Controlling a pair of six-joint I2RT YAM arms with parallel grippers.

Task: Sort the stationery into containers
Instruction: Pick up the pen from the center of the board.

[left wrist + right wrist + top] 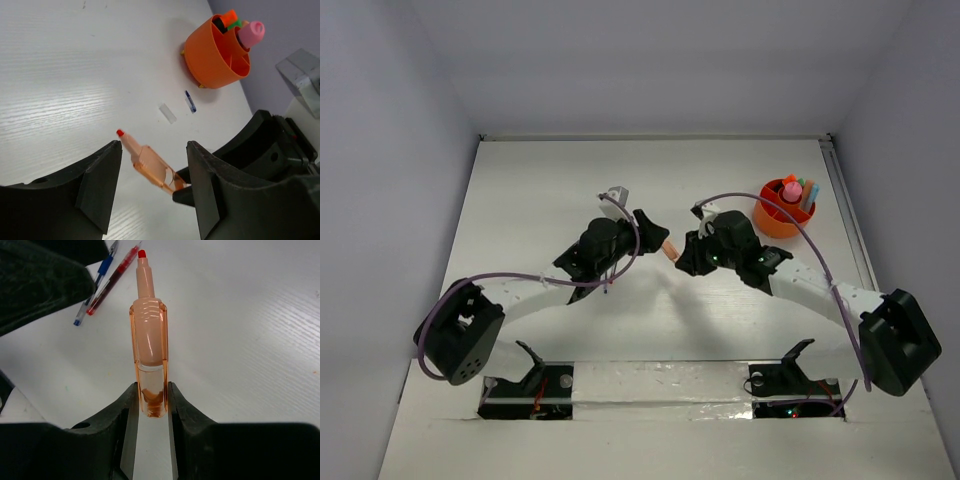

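Observation:
My right gripper (151,390) is shut on the tail of an orange highlighter (149,340) with a red tip and holds it above the table. In the left wrist view the highlighter (150,164) hangs between the fingers of my open left gripper (154,150), touching neither. In the top view the two grippers meet mid-table, left (650,225) and right (683,250), with the highlighter (669,247) between them. The orange cup (780,215) at the far right holds several pens. A thin blue pen (95,287) and a thin red pen (112,280) lie on the table.
In the left wrist view the orange cup (215,55) has inner dividers and a pink-capped marker (251,33) sticking out. A small blue bit (190,102) and a small white bit (168,113) lie near it. Walls enclose the table on three sides.

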